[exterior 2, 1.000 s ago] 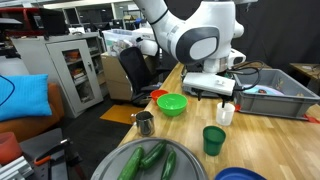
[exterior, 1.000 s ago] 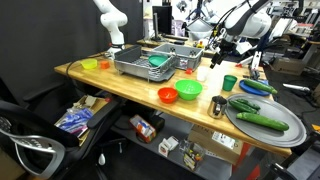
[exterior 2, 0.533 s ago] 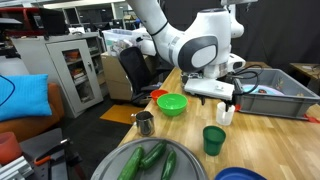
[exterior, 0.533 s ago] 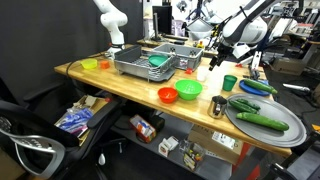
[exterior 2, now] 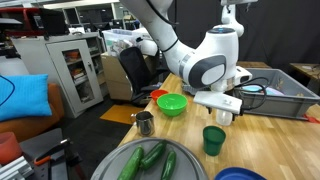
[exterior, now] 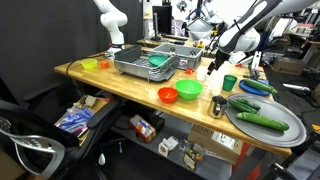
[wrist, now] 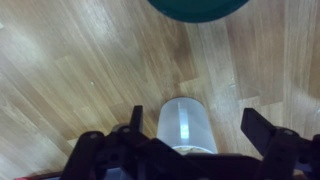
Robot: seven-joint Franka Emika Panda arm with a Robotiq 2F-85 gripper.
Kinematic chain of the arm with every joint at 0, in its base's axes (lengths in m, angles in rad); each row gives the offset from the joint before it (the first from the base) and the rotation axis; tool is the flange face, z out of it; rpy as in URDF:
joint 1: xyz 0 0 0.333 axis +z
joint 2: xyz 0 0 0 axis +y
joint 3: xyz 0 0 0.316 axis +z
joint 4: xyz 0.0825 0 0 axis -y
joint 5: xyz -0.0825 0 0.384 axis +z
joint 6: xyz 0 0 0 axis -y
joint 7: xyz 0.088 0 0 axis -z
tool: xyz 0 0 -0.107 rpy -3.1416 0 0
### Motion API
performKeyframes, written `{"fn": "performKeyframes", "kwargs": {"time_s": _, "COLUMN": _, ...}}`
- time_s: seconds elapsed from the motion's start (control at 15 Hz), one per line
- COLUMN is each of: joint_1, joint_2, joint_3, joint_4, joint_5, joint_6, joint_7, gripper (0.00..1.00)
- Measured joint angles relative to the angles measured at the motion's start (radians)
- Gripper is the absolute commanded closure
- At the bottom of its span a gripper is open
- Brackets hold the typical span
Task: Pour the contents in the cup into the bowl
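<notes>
A translucent white cup stands upright on the wooden table, below the open fingers of my gripper. The fingers are above and a little to one side of the cup, not touching it. In both exterior views the gripper is low over the cup, which can still be seen. A green bowl sits nearby on the table. A dark green cup stands near the white cup.
An orange-red bowl sits beside the green bowl. A metal cup stands near the table's edge. A grey plate with cucumbers, a blue plate and a dish rack stand around.
The gripper has come down near the white cup, which is not yet between its fingers. Nothing on the table has moved.
</notes>
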Motion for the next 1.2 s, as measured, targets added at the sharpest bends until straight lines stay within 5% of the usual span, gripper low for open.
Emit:
{"fn": "performKeyframes", "kwargs": {"time_s": 0.2, "joint_1": -0.001, "joint_2": 0.032, "joint_3": 0.003, "joint_4": 0.042, "joint_5": 0.0, "joint_6": 0.0, "joint_7": 0.0, "gripper": 0.1}}
{"fn": "performKeyframes", "kwargs": {"time_s": 0.4, "joint_1": -0.002, "joint_2": 0.059, "joint_3": 0.004, "joint_4": 0.071, "joint_5": 0.0, "joint_6": 0.0, "joint_7": -0.001, "gripper": 0.39}}
{"fn": "performKeyframes", "kwargs": {"time_s": 0.93, "joint_1": -0.005, "joint_2": 0.087, "joint_3": 0.013, "joint_4": 0.104, "joint_5": -0.002, "joint_6": 0.0, "joint_7": -0.003, "gripper": 0.95}}
{"fn": "performKeyframes", "kwargs": {"time_s": 1.2, "joint_1": -0.01, "joint_2": 0.089, "joint_3": 0.022, "joint_4": 0.105, "joint_5": -0.002, "joint_6": 0.0, "joint_7": -0.009, "gripper": 0.98}}
